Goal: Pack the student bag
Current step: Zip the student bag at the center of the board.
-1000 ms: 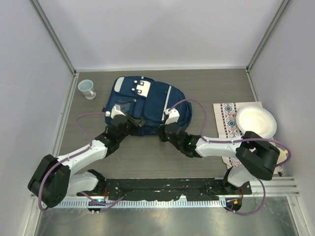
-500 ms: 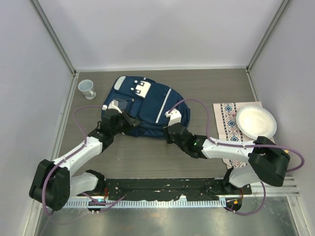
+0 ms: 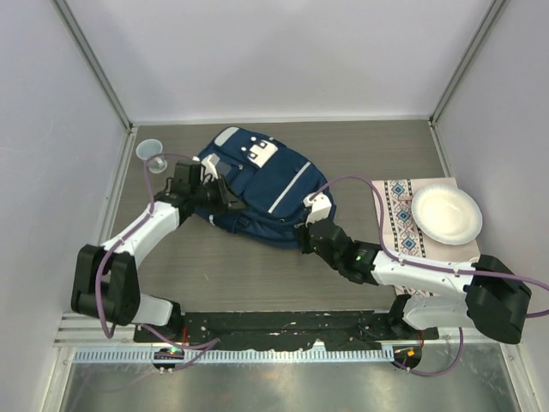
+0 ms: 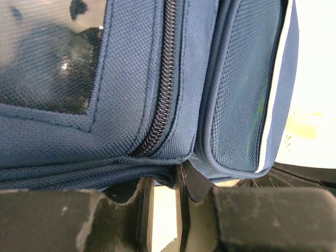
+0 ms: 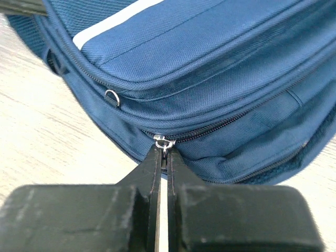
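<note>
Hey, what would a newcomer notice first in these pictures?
The navy student bag dominates mid-table, both arms on it. The right gripper pinches a silver zipper pull on its near side, while the left gripper clamps fabric at its left edge. A white plate sits on a patterned cloth at right.

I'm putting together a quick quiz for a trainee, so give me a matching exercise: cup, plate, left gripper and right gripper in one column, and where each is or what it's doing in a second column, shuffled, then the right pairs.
Things:
1. cup
2. plate
3. left gripper
4. right gripper

Places or states:
A. shut on the zipper pull at the near edge of the student bag
B. on the patterned cloth at the right
C. gripping the bag's fabric on its left side
D. standing alone at the far left

Pairs: 1-D, 2-B, 3-C, 4-A.
</note>
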Robot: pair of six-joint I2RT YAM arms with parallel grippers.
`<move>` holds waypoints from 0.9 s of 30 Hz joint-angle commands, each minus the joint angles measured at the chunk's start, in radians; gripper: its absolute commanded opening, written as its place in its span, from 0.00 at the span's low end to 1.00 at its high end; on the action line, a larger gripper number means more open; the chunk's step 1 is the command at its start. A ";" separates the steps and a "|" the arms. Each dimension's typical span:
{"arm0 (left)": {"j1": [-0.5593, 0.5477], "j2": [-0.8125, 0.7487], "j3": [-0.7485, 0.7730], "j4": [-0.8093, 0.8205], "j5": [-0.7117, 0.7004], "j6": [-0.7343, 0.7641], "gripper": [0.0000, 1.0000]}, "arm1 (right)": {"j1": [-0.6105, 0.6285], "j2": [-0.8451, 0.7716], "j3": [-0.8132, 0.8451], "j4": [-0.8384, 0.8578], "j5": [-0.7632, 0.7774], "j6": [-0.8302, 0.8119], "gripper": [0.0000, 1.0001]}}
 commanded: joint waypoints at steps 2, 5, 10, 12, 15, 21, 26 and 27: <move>0.078 0.124 0.129 -0.007 0.135 0.141 0.02 | 0.035 -0.071 -0.014 0.016 0.030 0.063 0.01; 0.098 0.146 0.139 0.079 0.167 0.055 0.22 | 0.064 -0.045 -0.008 0.036 0.028 0.093 0.01; 0.098 0.114 0.093 0.158 0.186 -0.045 0.60 | 0.070 0.001 0.004 0.061 0.037 0.171 0.01; 0.098 0.054 0.057 0.172 0.157 -0.065 0.66 | 0.070 0.035 0.019 0.056 0.045 0.180 0.01; 0.098 -0.047 -0.062 0.179 0.085 -0.120 0.73 | 0.070 0.086 0.053 0.069 0.033 0.189 0.01; 0.087 -0.262 -0.309 0.288 -0.030 -0.358 0.78 | 0.070 0.155 0.093 0.104 0.019 0.185 0.01; 0.022 -0.429 -0.394 0.331 -0.136 -0.450 0.83 | 0.070 0.169 0.108 0.116 -0.001 0.182 0.01; 0.003 -0.437 -0.410 0.345 -0.171 -0.476 0.83 | 0.070 0.166 0.107 0.118 -0.003 0.182 0.01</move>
